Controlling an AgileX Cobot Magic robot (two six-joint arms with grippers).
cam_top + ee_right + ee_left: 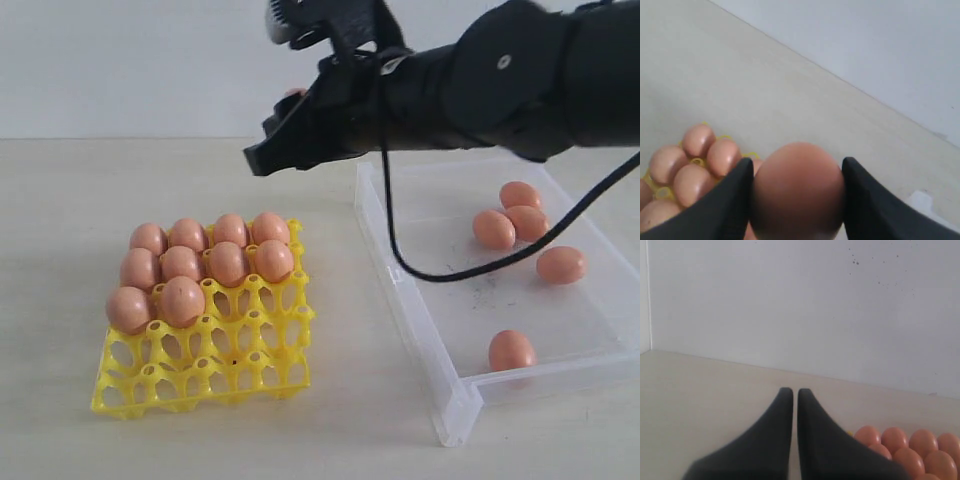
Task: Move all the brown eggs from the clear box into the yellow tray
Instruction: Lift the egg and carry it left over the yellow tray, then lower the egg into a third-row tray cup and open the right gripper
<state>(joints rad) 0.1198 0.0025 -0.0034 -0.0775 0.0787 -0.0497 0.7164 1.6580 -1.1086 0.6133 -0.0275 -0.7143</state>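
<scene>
My right gripper (pixel 797 160) is shut on one brown egg (pixel 797 197), which fills the gap between the two black fingers. In the exterior view this gripper (pixel 265 155) hangs in the air above and behind the yellow tray (pixel 230 365), and the arm hides most of the held egg. Several brown eggs (pixel 205 265) sit in the tray's back rows, while its front cups hold nothing. In the clear box (pixel 400 290) on the right lie several more eggs (pixel 512 350). My left gripper (pixel 790 390) is shut on nothing, high over the table beside the tray's eggs (pixel 910 450).
A black cable (pixel 440 272) droops from the right arm over the box's left part. A pale wall stands behind the table. Bare tabletop (pixel 350 350) lies between tray and box. The left arm does not show in the exterior view.
</scene>
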